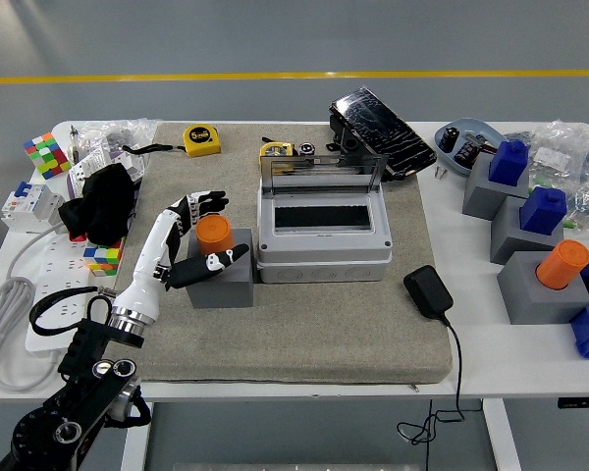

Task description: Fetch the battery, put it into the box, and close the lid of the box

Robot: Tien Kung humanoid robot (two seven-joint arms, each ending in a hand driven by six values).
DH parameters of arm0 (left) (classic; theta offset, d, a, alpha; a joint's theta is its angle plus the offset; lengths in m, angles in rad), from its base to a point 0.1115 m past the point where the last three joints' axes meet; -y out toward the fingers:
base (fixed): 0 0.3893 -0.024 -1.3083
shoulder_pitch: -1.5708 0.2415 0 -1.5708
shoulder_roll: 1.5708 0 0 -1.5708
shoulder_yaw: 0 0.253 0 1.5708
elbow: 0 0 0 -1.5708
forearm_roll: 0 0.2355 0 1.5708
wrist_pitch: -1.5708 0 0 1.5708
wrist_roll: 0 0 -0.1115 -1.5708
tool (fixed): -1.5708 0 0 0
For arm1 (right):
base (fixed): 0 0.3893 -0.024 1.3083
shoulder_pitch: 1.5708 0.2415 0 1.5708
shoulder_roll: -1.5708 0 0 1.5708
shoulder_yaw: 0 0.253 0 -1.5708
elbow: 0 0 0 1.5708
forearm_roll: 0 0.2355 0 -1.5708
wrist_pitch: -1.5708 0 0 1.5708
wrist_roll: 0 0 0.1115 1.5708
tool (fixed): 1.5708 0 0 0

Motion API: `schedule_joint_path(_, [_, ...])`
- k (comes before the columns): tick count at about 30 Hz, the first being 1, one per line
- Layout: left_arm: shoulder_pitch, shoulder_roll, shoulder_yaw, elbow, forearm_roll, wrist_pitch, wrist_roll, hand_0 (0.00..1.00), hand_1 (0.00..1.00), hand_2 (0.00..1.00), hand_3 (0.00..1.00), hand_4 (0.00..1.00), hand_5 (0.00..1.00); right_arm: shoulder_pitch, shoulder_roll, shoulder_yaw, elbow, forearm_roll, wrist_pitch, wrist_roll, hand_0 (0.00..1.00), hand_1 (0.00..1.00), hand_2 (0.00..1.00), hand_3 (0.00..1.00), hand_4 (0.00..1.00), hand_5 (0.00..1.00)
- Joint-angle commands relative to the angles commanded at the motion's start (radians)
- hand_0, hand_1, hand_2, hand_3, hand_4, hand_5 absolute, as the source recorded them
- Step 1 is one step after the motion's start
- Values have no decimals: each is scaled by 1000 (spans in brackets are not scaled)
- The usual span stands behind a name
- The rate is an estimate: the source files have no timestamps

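Fetch step: the left hand (198, 235) brackets the battery (214, 234) in its holder (221, 282), fingers spread, not yet gripping. Next: pinch, lift, carry to the open box (323, 235).

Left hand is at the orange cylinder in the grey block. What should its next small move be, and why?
Probably close the fingers and lift. The left hand brackets the orange cylindrical battery, which sits upright in its grey block holder, fingers not clearly clamped. The grey plastic box beside it stands with its lid open.

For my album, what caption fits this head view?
Left robot hand closing around an orange battery in its grey holder, beside the open box.
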Motion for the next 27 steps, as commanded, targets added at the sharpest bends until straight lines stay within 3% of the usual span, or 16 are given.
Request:
schedule_joint_path(3, [-10, -5, 8, 11, -5, -3, 3, 440, 586, 600, 634, 998, 101, 1, 0, 1, 0, 0, -1, 0, 635, 648, 668, 599, 990, 566])
schedule_joint_path(4, [-14, -7, 12, 16, -10, -5, 2, 325, 508, 525, 571, 998, 73, 1, 0, 1, 0, 1, -2, 0, 636, 647, 668, 599, 990, 566])
schedule_joint_path(9, [-34, -17, 31, 41, -41, 2, -15, 325, 508, 525, 571, 998, 73, 3, -1, -3, 0, 7, -2, 1, 636, 647, 668, 599, 990, 566])
schedule_joint_path(10, [-39, -17, 36, 47, -48, 7, -23, 225, 338, 361, 438, 998, 10, 4, -1, -4, 0, 9, -2, 1, 635, 648, 668, 599, 989, 565])
schedule_joint_path(15, [-56, -17, 48, 73, -88, 33, -70, 225, 338, 361, 438, 998, 10, 5, 0, -8, 0, 14, -4, 3, 635, 648, 668, 599, 989, 565])
schedule_joint_path(16, [-58, -17, 51, 77, -95, 37, -77, 164, 226, 266, 319, 998, 2, 5, 0, -8, 0, 13, -4, 2, 635, 648, 668, 602, 990, 564])
schedule_joint_path(21, [-68, -17, 65, 88, -108, 46, -77, 164, 226, 266, 319, 998, 2, 3, 1, -6, 0, 10, -3, 1, 635, 648, 668, 602, 990, 564])
schedule_joint_path(22, [-71, -17, 67, 90, -111, 47, -77, 120, 158, 208, 256, 998, 2, 3, 0, -6, 0, 8, -2, 0, 636, 647, 668, 600, 990, 563])
schedule_joint_path(27, [-79, -17, 79, 91, -121, 52, -77, 120, 158, 208, 256, 998, 2, 4, 0, -6, 0, 9, -2, 0, 636, 647, 668, 600, 990, 563])
